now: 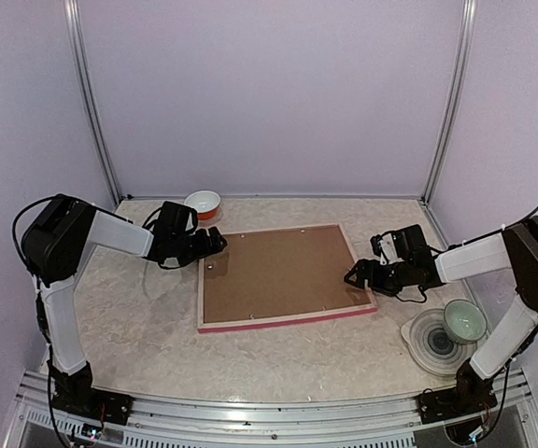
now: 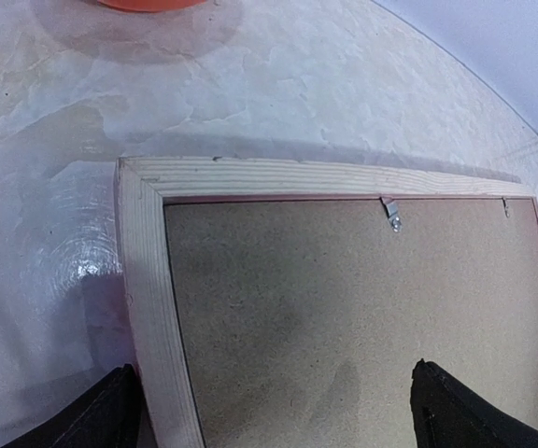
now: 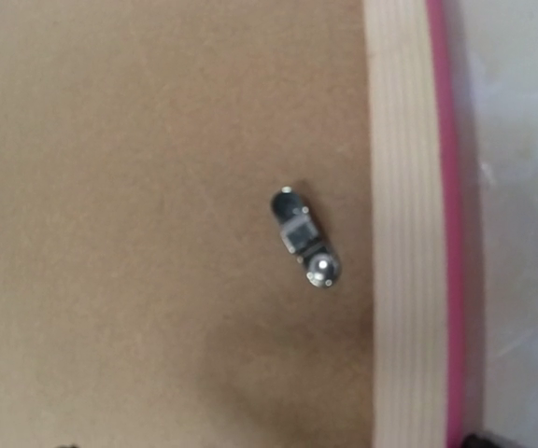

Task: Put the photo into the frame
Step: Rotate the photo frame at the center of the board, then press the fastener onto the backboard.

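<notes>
- Right up close in the left wrist view, the two dark fingers [image 2: 101, 415] of the left claw [image 1: 218, 241] stand as wide apart as they go, with nothing gripped
- One finger hangs over the bare table [image 1: 138, 317], the other over the brown backing board [image 1: 283, 271], and the frame's pale wooden side rail runs between them; whether they touch it I cannot tell
- The frame [image 1: 288, 322] lies flat and face down in the middle of the table, pale back up, with a thin pink edge showing along the near side
- The backing board fills it from rail to rail
- A small metal tab [image 3: 304, 238] sits on the board just beside the right-hand rail, turned at a slant
- Over on the right, the right claw [image 1: 355, 277] hovers at the frame's right edge, jaws wide open and holding nothing; only the tips peek in at the bottom of its own view
- At the back left, an orange and white bowl [image 1: 203, 203] stands just behind the left arm
- Near right, a pale green bowl [image 1: 464, 320] rests on a ringed plate [image 1: 428, 341], well clear of the frame
</notes>
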